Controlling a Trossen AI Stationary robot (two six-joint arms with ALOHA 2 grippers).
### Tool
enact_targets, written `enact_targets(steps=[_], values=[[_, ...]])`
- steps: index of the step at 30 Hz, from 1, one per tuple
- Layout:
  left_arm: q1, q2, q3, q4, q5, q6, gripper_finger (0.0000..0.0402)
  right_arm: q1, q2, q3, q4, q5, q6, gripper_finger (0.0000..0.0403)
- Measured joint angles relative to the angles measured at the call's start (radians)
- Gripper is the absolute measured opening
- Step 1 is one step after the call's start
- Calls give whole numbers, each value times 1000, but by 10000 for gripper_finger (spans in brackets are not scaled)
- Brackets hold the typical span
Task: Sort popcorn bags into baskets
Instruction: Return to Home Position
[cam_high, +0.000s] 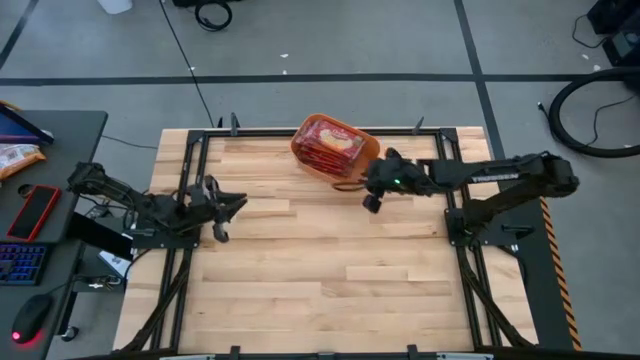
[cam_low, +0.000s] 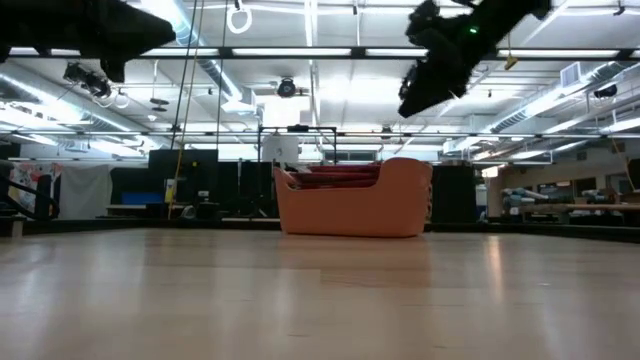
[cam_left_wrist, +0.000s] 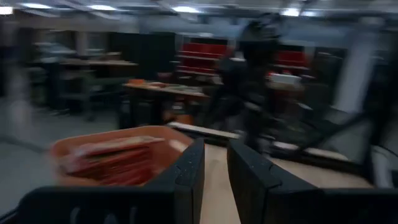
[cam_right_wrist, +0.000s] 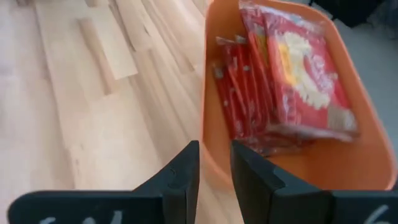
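Observation:
The orange basket (cam_high: 301, 150) stands on its base near the table's far edge, also visible in the low view (cam_low: 350, 210). Several red popcorn bags (cam_high: 331, 140) lie stacked inside it, seen closely in the right wrist view (cam_right_wrist: 292, 74). My right gripper (cam_high: 372, 198) hovers above the table just right of the basket (cam_right_wrist: 209, 124), raised high in the low view (cam_low: 420, 92). Its fingers (cam_right_wrist: 215, 163) show only a narrow gap and hold nothing. My left gripper (cam_high: 226, 212) waits at the table's left side, its fingers (cam_left_wrist: 215, 165) likewise close together, facing the basket (cam_left_wrist: 68, 149).
Bare wooden tabletop (cam_high: 330, 270) spreads over the near half. Black frame bars (cam_high: 190, 170) run along the table's edges. A side desk at the left carries a phone (cam_high: 36, 210), a keyboard, a mouse (cam_high: 30, 320) and an orange-and-white snack packet (cam_high: 15, 157).

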Motion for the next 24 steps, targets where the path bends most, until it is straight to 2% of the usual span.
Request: enact_targets(steps=[3,8,13,15,18,24], values=[[-1,-38,0,-51,90,2,73,16,-100,-127,81,-3,43,94],[18,-172,0,-206,113,-37,73,35,-280,-319,213,-57,89,94],[29,-283,-1,-297,288,-38,73,48,-443,-486,377,-110,107,94],[27,-294,-1,-301,334,-63,73,48,-495,-530,420,-104,107,94],[27,-291,-1,-304,378,-179,73,48,-551,-570,440,-103,107,94],[27,-291,-1,-303,380,-252,73,48,-575,-583,442,-102,99,94]])
